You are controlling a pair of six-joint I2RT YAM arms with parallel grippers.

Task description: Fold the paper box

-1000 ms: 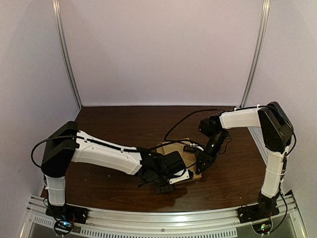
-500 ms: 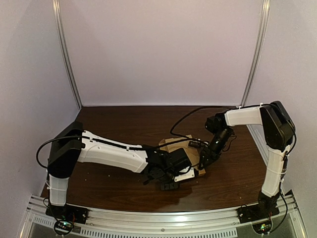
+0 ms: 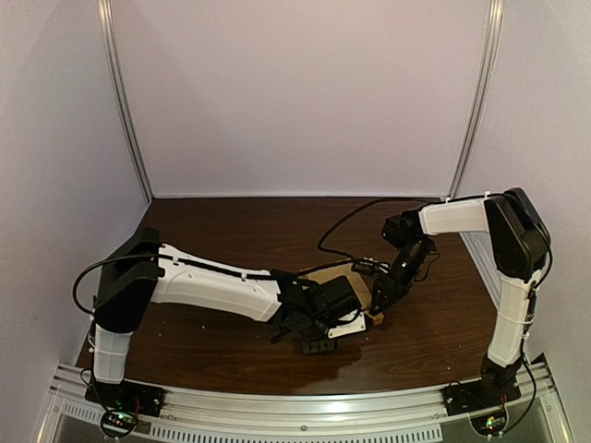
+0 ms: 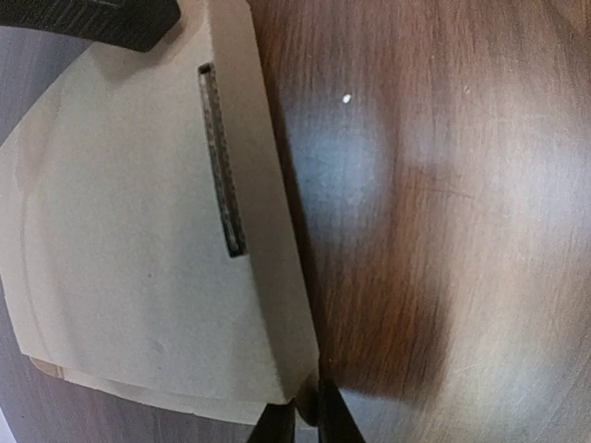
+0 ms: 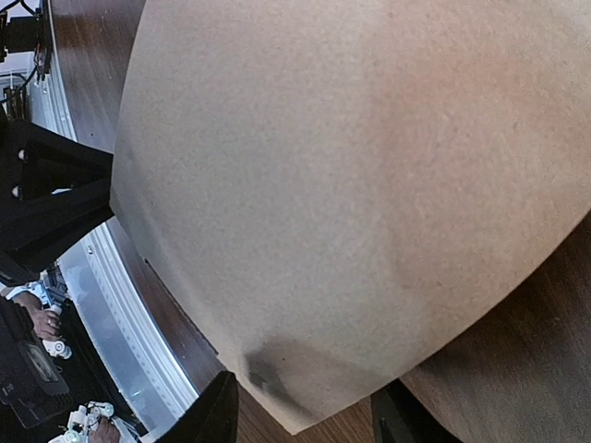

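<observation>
Left wrist view: only two dark fingertips of the left gripper (image 4: 302, 420) show at the bottom edge, nearly together and pinched on a corner of the paper box (image 4: 138, 231).
Box position: it is a partly folded tan cardboard box lying on the table (image 4: 443, 231), about midway between the two arms.
Slot: a narrow slot (image 4: 222, 166) is cut along the side of the box nearest the bare wood.
Cut off: the box's left part runs out of frame, and a second layer peeks out along its lower edge.
Unclear piece: a black ribbed part (image 4: 102, 18) sits over the box's top corner; what it belongs to cannot be told.
Right wrist view: the right gripper (image 5: 305, 417) has its two dark fingers well apart at the bottom edge, tips cut off. A corner of the cardboard lies between them, and whether they touch it cannot be told.
Blur: cardboard fills over half the right wrist picture, soft from closeness, with a dark smudge near that corner.
Around: the black left arm (image 5: 46, 203) lies just beside the box, and the metal rail (image 5: 120, 314) runs beyond the table edge.
Top view: both wrists cover most of the box, so only tan slivers show.
Cable: a black cable (image 3: 346, 226) loops over the table behind the box toward the right arm.
</observation>
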